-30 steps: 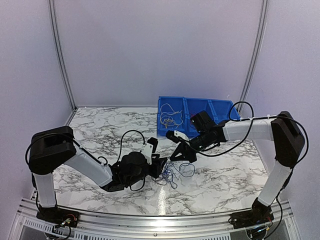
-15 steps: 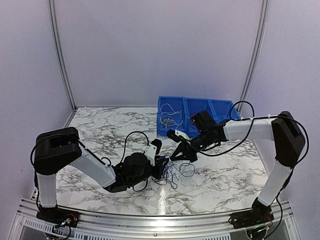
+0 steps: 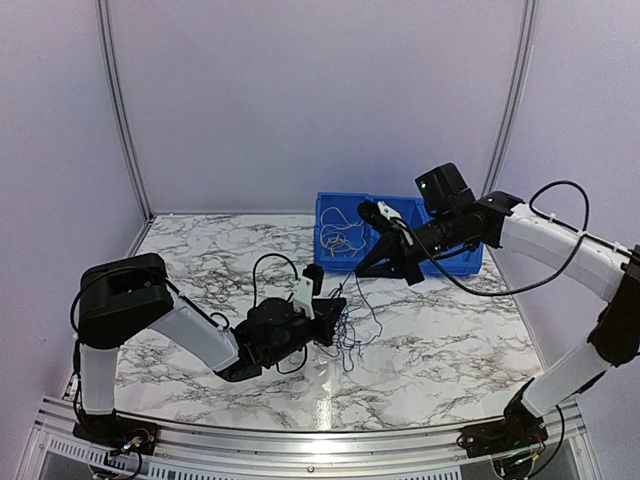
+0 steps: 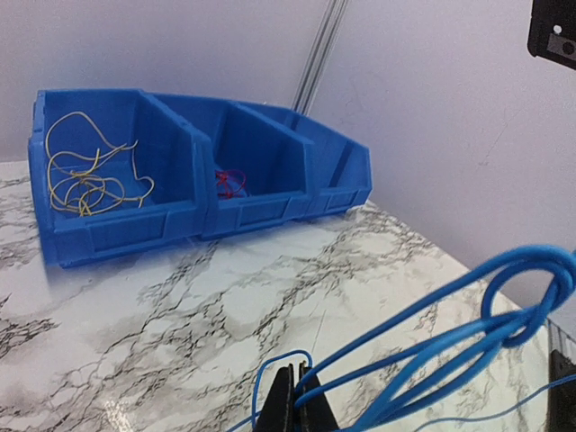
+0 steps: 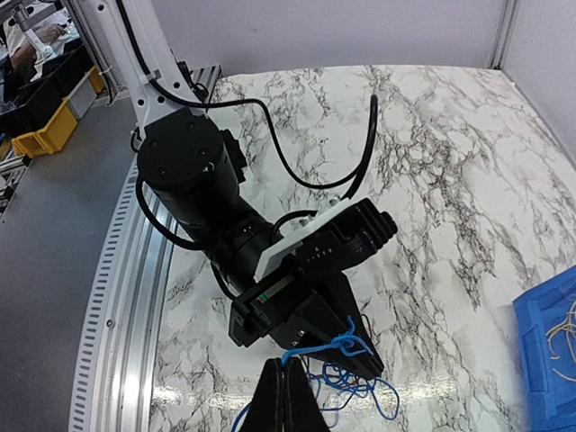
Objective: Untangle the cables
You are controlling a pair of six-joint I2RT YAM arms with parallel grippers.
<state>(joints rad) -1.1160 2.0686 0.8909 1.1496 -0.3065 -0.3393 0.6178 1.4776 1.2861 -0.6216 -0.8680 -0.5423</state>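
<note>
Blue and thin, the cables (image 4: 508,328) sat pinched between the clenched fingers (image 4: 286,405) of the left gripper (image 3: 338,305), low over the marble table (image 3: 200,250), loops and a knot spilling off toward 3 o'clock in the wrist view. Up at 1 o'clock from that bunch, the right gripper (image 3: 365,270) hung in the air, its fingers (image 5: 286,396) clamped tight on one strand running down to the tangle. Beyond, at 1 o'clock on the table, bins (image 4: 261,211) stood in a row: yellow-white wires (image 4: 85,171) in the left one, red wires (image 4: 229,183) in the next.
</note>
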